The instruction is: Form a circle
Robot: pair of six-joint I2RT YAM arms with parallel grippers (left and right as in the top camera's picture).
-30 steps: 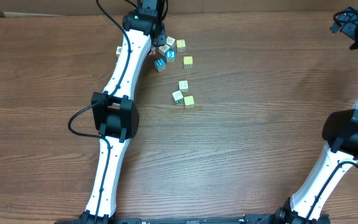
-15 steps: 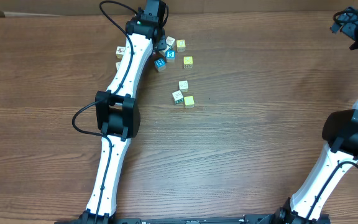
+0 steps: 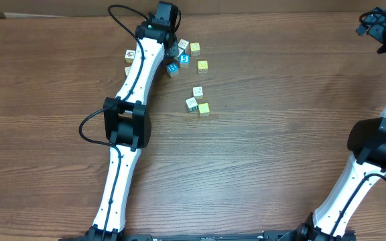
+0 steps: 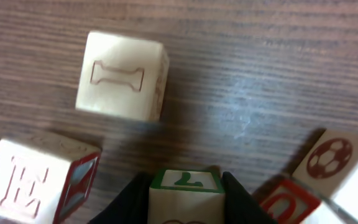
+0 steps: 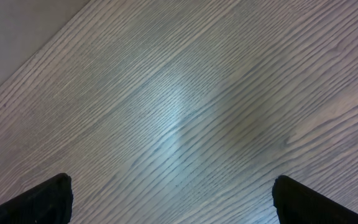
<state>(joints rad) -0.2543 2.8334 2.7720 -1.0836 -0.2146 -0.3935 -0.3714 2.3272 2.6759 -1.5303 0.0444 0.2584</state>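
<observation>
At the far side of the table, small picture and letter cubes sit in a tight ring-like group, the circle (image 3: pixel 184 59); they are white, teal-marked and yellow. My left gripper (image 3: pixel 171 48) is down at the left edge of this group. In the left wrist view my left gripper (image 4: pixel 185 178) is shut on a white cube with a green-edged top (image 4: pixel 185 190), with a black finger against each side. An "I" cube (image 4: pixel 122 76) lies just ahead of it. An "E" cube (image 4: pixel 39 180) lies to the left. My right gripper (image 5: pixel 173 199) hangs open over bare wood, holding nothing.
Three loose cubes (image 3: pixel 198 100) lie nearer the table's middle, and a yellow cube (image 3: pixel 202 65) lies between them and the group. Two more cubes (image 3: pixel 130 55) lie left of the left arm. A red-lettered cube (image 4: pixel 288 202) and a football cube (image 4: pixel 337 162) crowd the held cube's right.
My left jaws have narrowed onto the green-edged cube. The left wrist turned slightly over the group. The right arm has not moved.
</observation>
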